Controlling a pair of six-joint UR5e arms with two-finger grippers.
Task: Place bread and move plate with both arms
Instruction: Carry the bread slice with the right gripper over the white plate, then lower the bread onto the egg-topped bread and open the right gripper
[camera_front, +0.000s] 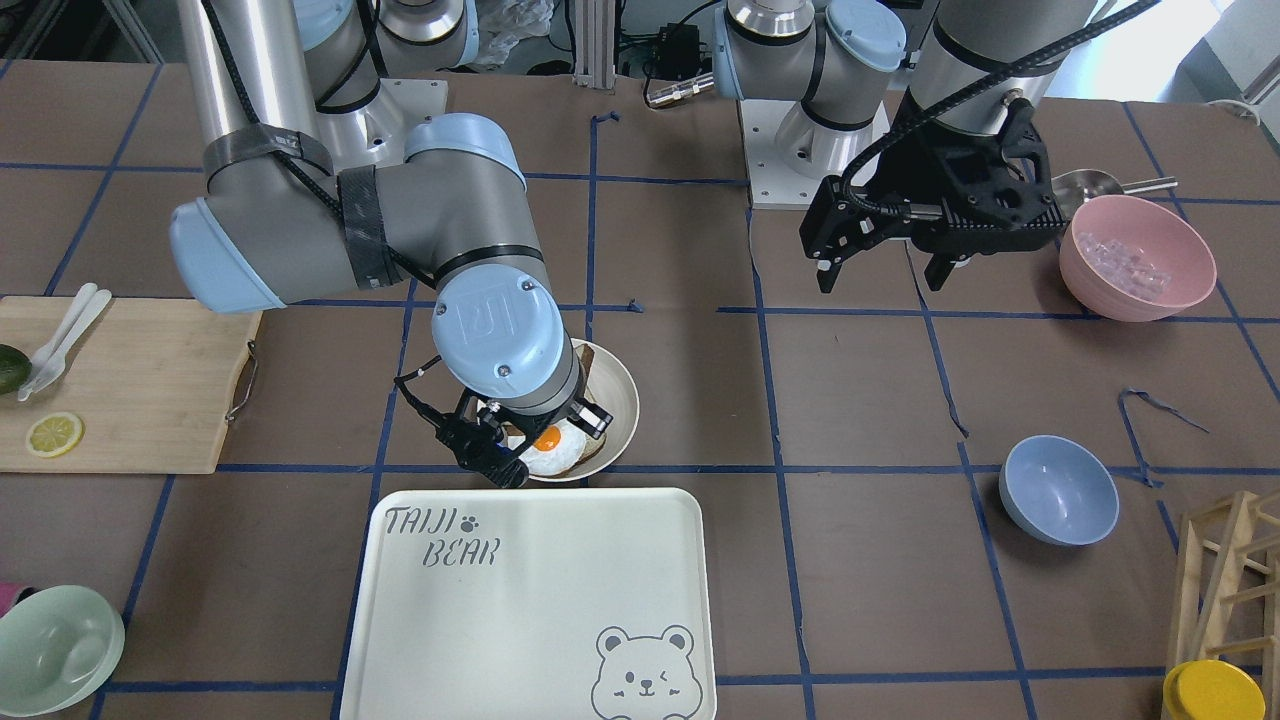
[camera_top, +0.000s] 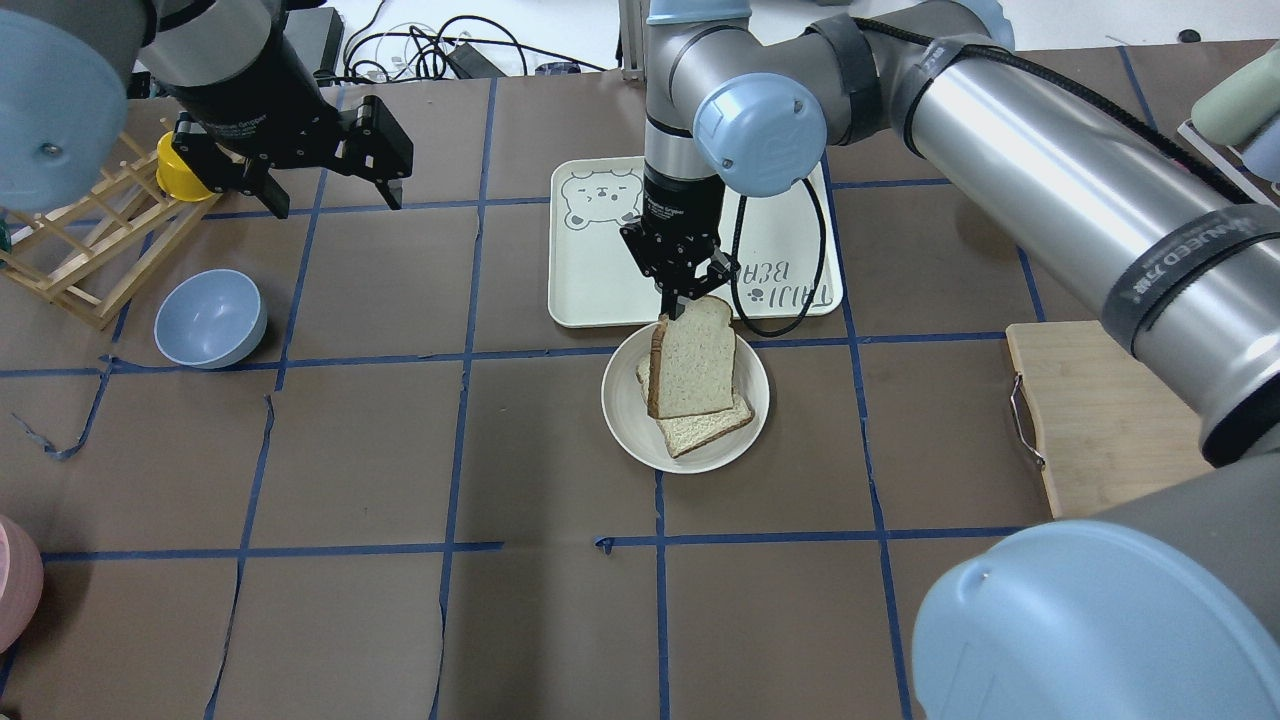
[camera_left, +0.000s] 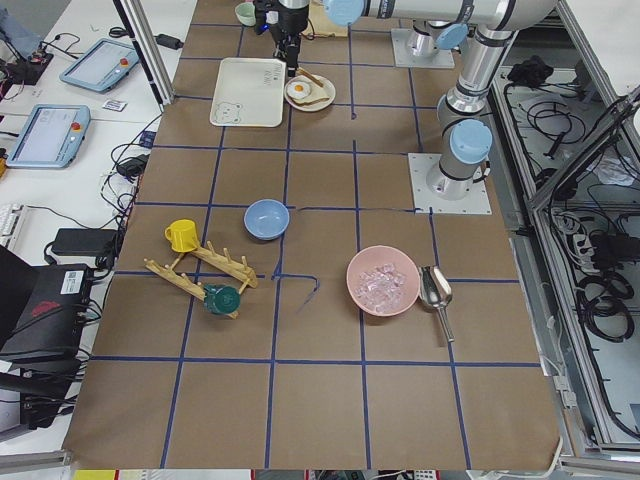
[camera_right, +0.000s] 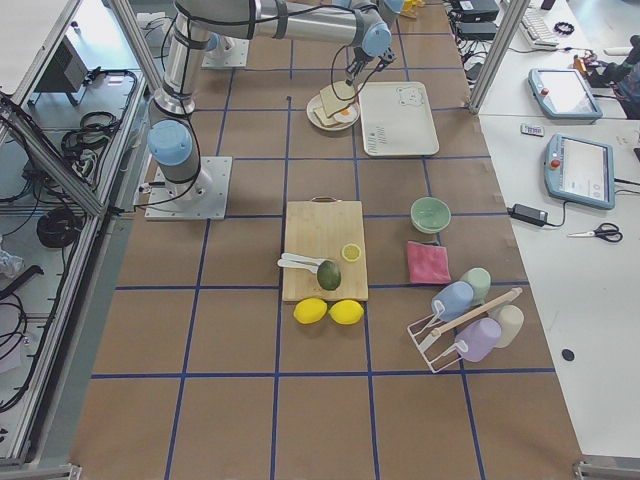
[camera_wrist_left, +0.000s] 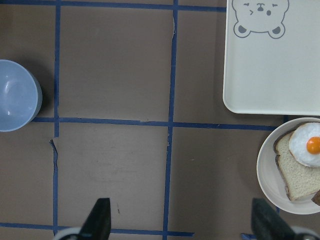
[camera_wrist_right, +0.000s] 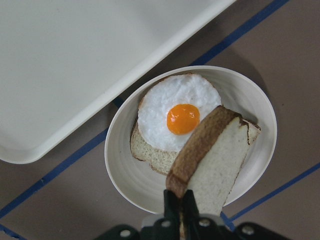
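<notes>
My right gripper (camera_top: 688, 305) is shut on the top edge of the bread (camera_top: 693, 362), a pale slice with a dark crust that hangs tilted over the plate (camera_top: 622, 420). On the cream plate (camera_wrist_right: 117, 167) lies another slice topped with a fried egg (camera_wrist_right: 182, 117); in the right wrist view the held bread (camera_wrist_right: 215, 160) hovers just beside the yolk. The left gripper (camera_top: 320, 195) stands open and holds nothing, high over the table's far left, well away from the plate. In the left wrist view the plate (camera_wrist_left: 267, 172) shows at the right edge.
A white bear-printed tray (camera_top: 600, 270) lies just beyond the plate. A blue bowl (camera_top: 210, 318) and a wooden rack (camera_top: 80, 250) are on the left, a cutting board (camera_top: 1100, 420) on the right. A pink bowl (camera_front: 1137, 257) sits near the left arm's base.
</notes>
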